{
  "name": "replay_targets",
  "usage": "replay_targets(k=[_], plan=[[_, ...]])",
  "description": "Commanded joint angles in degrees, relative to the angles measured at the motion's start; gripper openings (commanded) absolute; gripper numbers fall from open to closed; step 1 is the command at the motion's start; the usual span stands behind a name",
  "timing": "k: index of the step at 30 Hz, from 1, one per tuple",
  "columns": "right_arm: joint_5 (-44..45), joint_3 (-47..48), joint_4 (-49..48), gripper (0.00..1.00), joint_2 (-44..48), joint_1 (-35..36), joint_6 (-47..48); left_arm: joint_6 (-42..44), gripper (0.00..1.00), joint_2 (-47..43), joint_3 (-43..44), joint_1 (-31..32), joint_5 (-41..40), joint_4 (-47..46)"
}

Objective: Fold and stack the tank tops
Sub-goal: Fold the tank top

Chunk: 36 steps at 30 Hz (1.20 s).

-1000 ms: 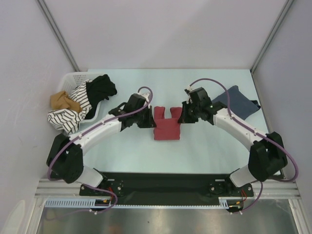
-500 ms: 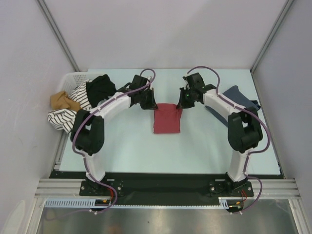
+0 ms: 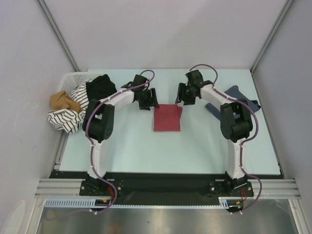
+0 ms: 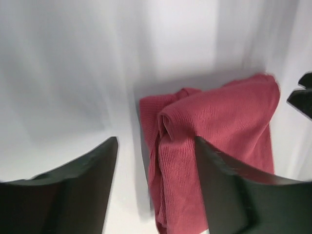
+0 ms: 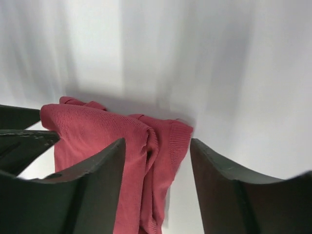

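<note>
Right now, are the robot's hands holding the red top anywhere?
No, nothing. The left gripper and right gripper are open; the red tank top lies free.

The surface [image 3: 161, 151] is free on the near side of the red top [image 3: 167, 118]. The left claw [image 3: 150, 100] and right claw [image 3: 181, 97] crowd its far corners. A heaped basket [image 3: 73, 77] blocks the far left, and the blue top [image 3: 241, 95], seemingly flat, lies far right.

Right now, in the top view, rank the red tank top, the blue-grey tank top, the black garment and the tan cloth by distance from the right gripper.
From the right gripper:
1. red tank top, just toward the near edge, at table centre.
2. blue-grey tank top, on the table's right side.
3. black garment, on the left side.
4. tan cloth, farthest left.
</note>
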State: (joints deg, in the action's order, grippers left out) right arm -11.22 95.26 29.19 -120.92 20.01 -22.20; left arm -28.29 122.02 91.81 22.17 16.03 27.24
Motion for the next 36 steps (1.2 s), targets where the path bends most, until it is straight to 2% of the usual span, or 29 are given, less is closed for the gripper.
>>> replay_targets(k=[1, 3, 4, 6, 7, 8, 11, 14, 17, 20, 22, 27, 32, 36], plan=[[1.12, -0.95, -3.43, 0.62, 4.46, -0.32, 0.57, 0.61, 0.72, -6.43, -1.96, -0.64, -3.72, -5.09], [0.76, -3.14, -4.66, 0.67, 8.15, -0.32, 0.93, 1.05, 0.73, -8.19, -2.77, -0.73, -5.22, -4.58], [0.33, -6.03, -5.19, 0.66, 9.46, -0.24, 1.01, 1.40, 0.73, -9.76, -3.39, -0.64, -5.83, -4.05], [-2.39, -9.46, -7.81, 0.49, 13.95, -0.32, 1.01, 1.40, 0.71, -13.53, -5.40, -0.47, -4.70, -5.43], [-3.97, -12.88, -8.96, 0.41, 15.70, -0.32, 1.01, 1.40, 0.64, -15.04, -8.63, -0.38, -3.48, -6.67], [-7.98, -14.74, -10.28, 0.29, 16.94, -0.32, 1.01, 1.05, 0.60, -16.53, -10.32, -0.20, -2.25, -7.90], [-17.91, -19.39, -15.37, 0.10, 20.28, -0.24, 0.05, -0.70, 0.45, -21.11, -16.56, 0.59, 4.52, -14.56], [-26.27, -25.01, -22.03, 0.00, 22.13, -0.32, -2.58, -2.73, 0.32, -22.44, -20.96, 1.46, 10.15, -19.31], [-34.35, -29.07, -28.64, 0.00, 20.74, -0.41, -6.17, -2.82, 0.24, -19.46, -22.11, 1.91, 11.74, -20.30], [-38.68, -32.59, -37.77, 0.00, 16.96, -0.41, -8.21, -3.61, 0.19, -14.80, -22.81, 1.82, 15.95, -23.71], [-39.23, -34.00, -39.21, 0.00, 13.02, -1.02, -8.57, -4.05, 0.18, -11.99, -23.34, 1.82, 16.58, -24.69], [-38.70, -36.90, -41.76, 0.00, 5.00, -4.27, -11.02, -3.08, 0.15, -8.20, -23.87, 1.38, 8.15, -21.44], [-36.07, -38.14, -39.22, 0.00, 5.52, -6.30, -10.50, -1.24, 0.14, -10.21, -25.19, 1.56, 4.45, -19.87], [-34.66, -37.08, -36.22, 0.01, 12.27, -6.30, -9.36, 0.34, 0.25, -17.58, -25.98, 2.43, 1.64, -18.28]])
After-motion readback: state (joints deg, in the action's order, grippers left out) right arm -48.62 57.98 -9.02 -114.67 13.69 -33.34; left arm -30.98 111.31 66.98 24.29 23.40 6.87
